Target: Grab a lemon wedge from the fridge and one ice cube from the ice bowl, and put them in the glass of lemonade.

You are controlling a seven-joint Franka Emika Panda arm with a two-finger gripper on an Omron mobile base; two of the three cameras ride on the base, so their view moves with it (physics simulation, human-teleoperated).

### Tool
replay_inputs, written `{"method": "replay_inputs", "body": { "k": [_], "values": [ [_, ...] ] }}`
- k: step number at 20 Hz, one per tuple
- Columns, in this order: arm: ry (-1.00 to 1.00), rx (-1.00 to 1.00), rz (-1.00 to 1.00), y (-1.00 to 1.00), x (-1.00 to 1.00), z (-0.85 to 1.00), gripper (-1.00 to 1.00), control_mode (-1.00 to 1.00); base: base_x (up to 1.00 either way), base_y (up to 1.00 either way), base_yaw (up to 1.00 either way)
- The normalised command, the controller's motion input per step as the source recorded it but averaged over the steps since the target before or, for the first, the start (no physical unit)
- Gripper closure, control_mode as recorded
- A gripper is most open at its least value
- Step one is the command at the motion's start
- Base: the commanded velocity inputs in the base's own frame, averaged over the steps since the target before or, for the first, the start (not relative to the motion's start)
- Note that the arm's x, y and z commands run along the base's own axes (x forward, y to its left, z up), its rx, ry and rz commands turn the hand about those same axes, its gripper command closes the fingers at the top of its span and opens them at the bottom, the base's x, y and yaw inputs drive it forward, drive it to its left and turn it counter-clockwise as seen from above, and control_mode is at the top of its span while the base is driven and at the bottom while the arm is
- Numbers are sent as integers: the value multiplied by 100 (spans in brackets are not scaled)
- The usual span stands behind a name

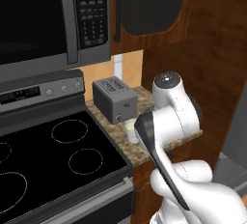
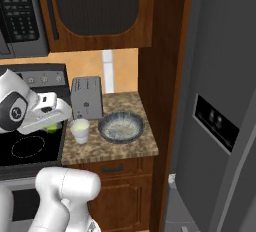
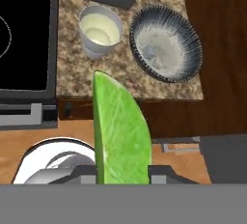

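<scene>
The gripper is pinched narrow on the lemon wedge, holding it above the surface, near the glass of lemonade. The wedge looks light, soft and slippery; gripping its flat sides seems safest.

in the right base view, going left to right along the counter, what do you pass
toaster → glass of lemonade → ice bowl → fridge
</scene>
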Motion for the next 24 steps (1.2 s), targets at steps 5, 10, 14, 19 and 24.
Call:
{"method": "replay_inputs", "body": {
  "k": [5,10,14,19,24],
  "values": [
    [48,-47,58,-19,1,-9,100,-100,0,0,0],
    [40,-34,78,-26,23,-45,100,-100,0,0,0],
    [28,-24,80,-18,46,-53,100,-100,0,0,0],
    [35,-27,62,13,39,-5,100,-100,0,0,0],
    [43,-29,36,44,84,4,100,-100,0,0,0]
  ]
}}
